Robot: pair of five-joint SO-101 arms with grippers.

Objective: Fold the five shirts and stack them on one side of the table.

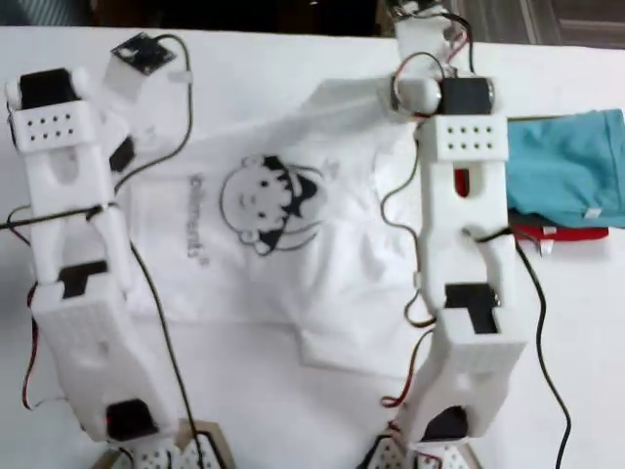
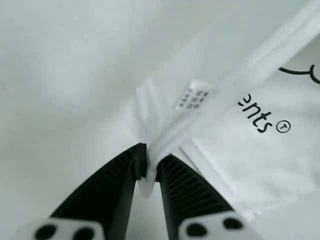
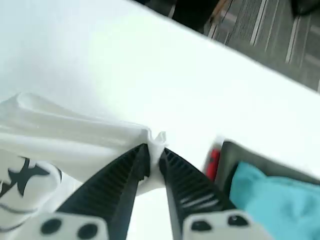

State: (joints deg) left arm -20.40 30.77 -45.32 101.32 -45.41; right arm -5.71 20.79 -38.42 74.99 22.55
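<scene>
A white shirt [image 1: 293,254] with a cartoon face print lies spread on the white table [image 1: 283,59] between my two arms. My left gripper [image 1: 125,154] is at the shirt's left edge. In the left wrist view it [image 2: 148,167] is shut on a folded seam of the shirt [image 2: 260,150], beside a small label [image 2: 192,96]. My right gripper [image 1: 395,98] is at the shirt's far right corner, near the table's far edge. In the right wrist view it [image 3: 155,160] is shut on a bunched edge of the shirt [image 3: 75,140], held slightly off the table.
At the right side of the table lies a folded teal shirt [image 1: 566,166] [image 3: 270,195] on top of a red one [image 1: 557,234] [image 3: 214,160]. Floor shows beyond the table's far edge [image 3: 260,30]. Cables trail along both arms.
</scene>
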